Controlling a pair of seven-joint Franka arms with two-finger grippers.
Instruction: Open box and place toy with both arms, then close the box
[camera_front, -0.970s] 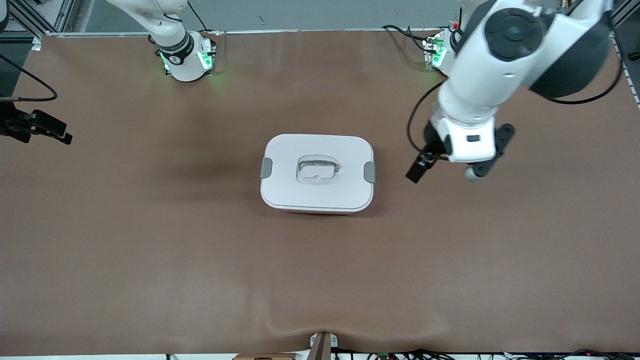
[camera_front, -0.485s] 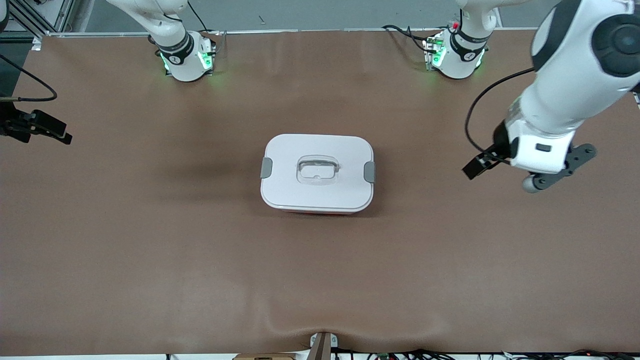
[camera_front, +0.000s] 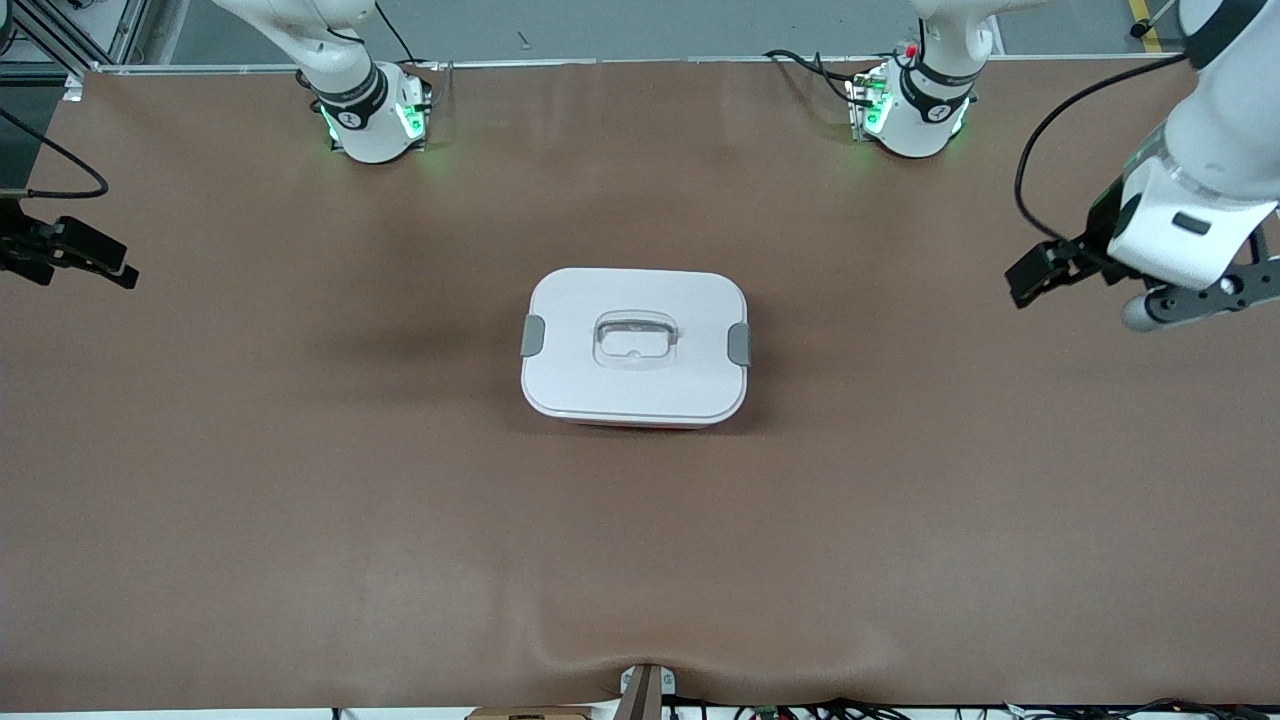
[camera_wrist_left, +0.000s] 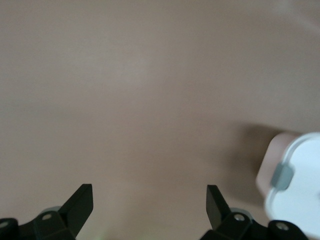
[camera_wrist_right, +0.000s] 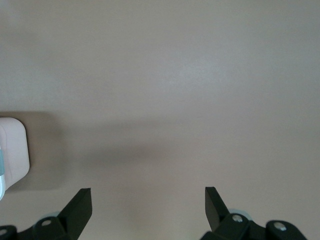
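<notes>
Closed white-lidded plastic box (camera_front: 634, 346) between both tools; left tool (camera_wrist_left: 148, 205) and right tool (camera_wrist_right: 148, 205) spread wide, empty, over brown desk (camera_front: 300, 500).

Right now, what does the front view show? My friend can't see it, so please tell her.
A closed box with a white lid sits mid-table, both grey clips down. The left gripper hangs open over bare table toward the left arm's end; the right gripper waits open at the right arm's end.
</notes>
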